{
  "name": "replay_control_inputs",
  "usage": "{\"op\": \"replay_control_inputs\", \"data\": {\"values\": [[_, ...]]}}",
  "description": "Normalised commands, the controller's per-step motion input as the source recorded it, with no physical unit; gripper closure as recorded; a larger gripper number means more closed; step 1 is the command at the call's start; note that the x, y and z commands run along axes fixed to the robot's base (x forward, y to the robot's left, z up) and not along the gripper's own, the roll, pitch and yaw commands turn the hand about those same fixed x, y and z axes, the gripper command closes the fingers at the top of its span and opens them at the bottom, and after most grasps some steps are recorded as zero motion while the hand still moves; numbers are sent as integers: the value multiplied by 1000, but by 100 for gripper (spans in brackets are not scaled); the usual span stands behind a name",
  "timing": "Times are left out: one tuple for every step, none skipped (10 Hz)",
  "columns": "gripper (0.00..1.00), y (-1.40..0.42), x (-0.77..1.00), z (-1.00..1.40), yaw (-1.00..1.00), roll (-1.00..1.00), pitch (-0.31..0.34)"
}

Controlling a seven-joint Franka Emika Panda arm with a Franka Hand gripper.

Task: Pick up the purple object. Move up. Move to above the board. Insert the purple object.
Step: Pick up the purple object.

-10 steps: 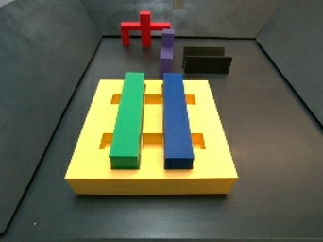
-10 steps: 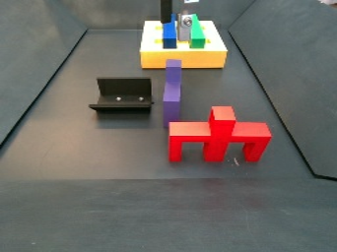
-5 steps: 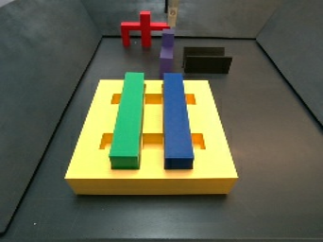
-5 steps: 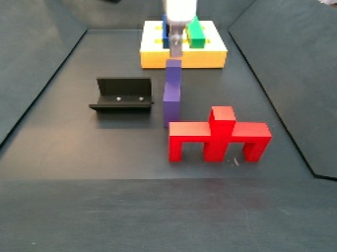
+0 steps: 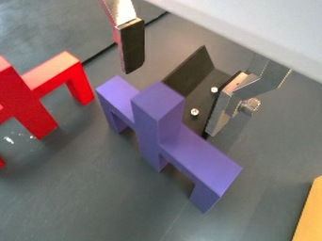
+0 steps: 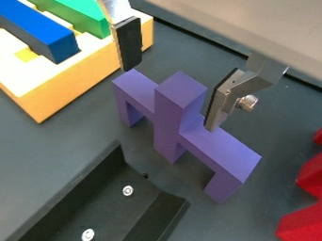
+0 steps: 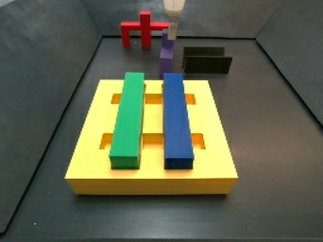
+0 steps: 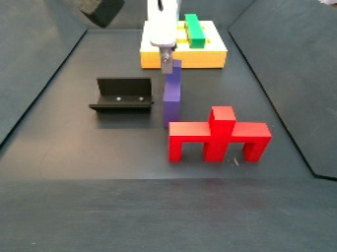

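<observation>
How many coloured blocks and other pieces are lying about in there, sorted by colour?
Purple: 1, the purple object, with the gripper open just above it
Red: 1, red piece
Green: 1, green bar
Blue: 1, blue bar
Yellow: 1, the board
Black: 1, fixture
Total: 6

Hangs low over the far end of the worktop, end effector [image 6: 180,69] pointing straight down, silver fingers [image 5: 130,41] spread wide with dark pads facing inward, gripping nothing.
</observation>
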Motion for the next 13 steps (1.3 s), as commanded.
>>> {"op": "replay_control_inputs", "data": {"values": [[0, -43, -203, -371, 0, -3, -61], [0, 0, 0, -289, -63, -20, -4], [0, 17, 0, -174, -83, 0, 0], [0, 6, 0, -49, -63, 11, 0], [0, 49, 0, -106, -14, 21, 0], [0, 0, 0, -80, -11, 31, 0], [0, 0, 0, 0, 0, 0, 0], [100, 0, 0, 0, 0, 0, 0], [100, 0, 0, 0, 0, 0, 0], [100, 0, 0, 0, 0, 0, 0], [100, 0, 0, 0, 0, 0, 0], [100, 0, 0, 0, 0, 0, 0], [100, 0, 0, 0, 0, 0, 0]]}}
